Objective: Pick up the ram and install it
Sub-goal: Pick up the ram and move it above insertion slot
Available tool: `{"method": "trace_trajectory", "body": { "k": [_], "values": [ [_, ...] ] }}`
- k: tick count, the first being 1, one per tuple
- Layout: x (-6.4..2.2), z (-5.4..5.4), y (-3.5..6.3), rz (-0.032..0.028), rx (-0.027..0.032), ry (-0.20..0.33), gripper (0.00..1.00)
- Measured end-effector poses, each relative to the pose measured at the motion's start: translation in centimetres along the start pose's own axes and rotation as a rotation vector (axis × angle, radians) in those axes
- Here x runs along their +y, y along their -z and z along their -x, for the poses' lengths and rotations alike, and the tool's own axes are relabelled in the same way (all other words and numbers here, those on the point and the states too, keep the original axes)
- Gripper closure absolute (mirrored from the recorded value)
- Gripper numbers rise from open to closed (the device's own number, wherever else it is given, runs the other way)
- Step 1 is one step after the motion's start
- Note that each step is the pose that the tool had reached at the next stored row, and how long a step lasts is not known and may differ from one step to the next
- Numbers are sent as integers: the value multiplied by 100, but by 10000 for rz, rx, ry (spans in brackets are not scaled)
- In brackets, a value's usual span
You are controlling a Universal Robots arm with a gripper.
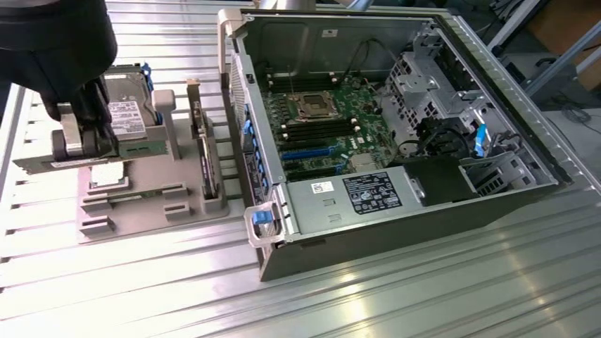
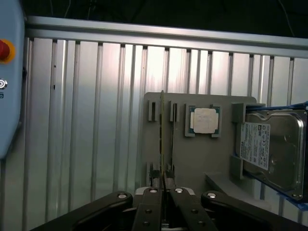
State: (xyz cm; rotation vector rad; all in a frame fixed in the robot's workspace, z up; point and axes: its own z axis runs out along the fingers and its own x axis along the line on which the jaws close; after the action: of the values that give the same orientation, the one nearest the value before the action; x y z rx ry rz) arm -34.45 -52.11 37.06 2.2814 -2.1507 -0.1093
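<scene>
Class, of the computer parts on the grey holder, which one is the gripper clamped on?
The ram, the thin stick standing on edge in the gripper; the square CPU chip and hard drive sit untouched.

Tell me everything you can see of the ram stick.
The ram is a long, thin green board with a pale label strip. It is held in the air, long edge down, above the grey holder tray. The claw is shut on its upper edge, partway along. From the wrist it appears edge-on as a thin line. It is lifted out of its slot.
</scene>
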Motion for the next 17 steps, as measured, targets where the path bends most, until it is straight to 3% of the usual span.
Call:
{"method": "trace_trajectory", "body": {
  "k": [5, 10, 17],
  "values": [
    [7, 7, 138, 0, 0, 0, 88],
    [7, 8, 147, -1, 0, 0, 88],
    [-59, 4, 150, 5, 94, -5, 88]
  ]
}}
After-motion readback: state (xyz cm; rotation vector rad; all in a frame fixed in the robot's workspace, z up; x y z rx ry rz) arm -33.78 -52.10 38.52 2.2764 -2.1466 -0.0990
